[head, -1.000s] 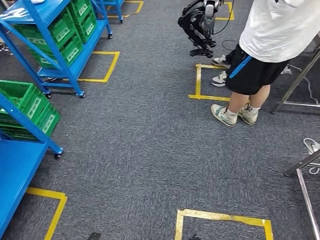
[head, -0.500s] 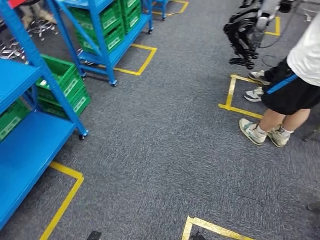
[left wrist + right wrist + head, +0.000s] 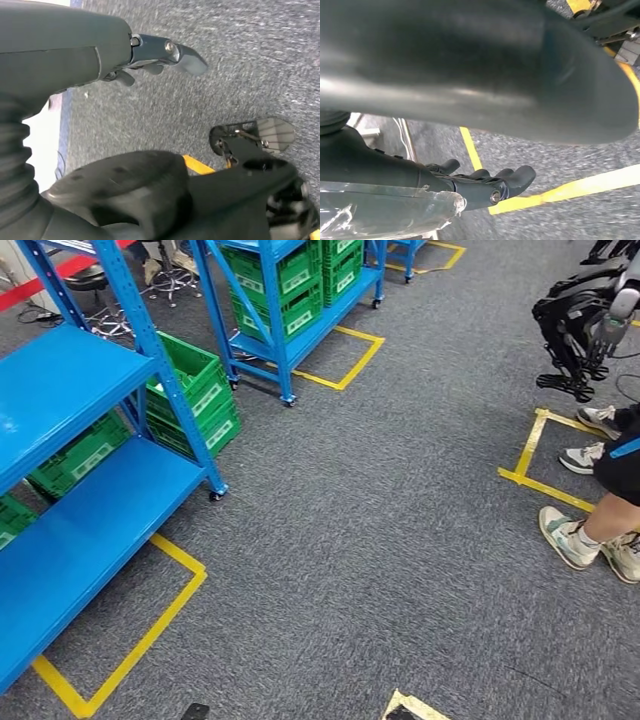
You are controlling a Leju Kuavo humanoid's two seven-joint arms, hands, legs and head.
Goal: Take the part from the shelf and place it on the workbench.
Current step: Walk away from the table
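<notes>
A blue shelf (image 3: 68, 490) filled the left of the head view, green crates (image 3: 198, 390) behind its post; no part was discernible on it. The left hand (image 3: 151, 55) and right hand (image 3: 486, 182) hung empty above grey carpet (image 3: 362, 540), fingers loosely extended.

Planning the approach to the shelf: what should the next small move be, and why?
Probably keep turning left toward the near blue shelf. It sits at the left edge of the head view, and the left robot hand and right robot hand hang empty over carpet.
</notes>
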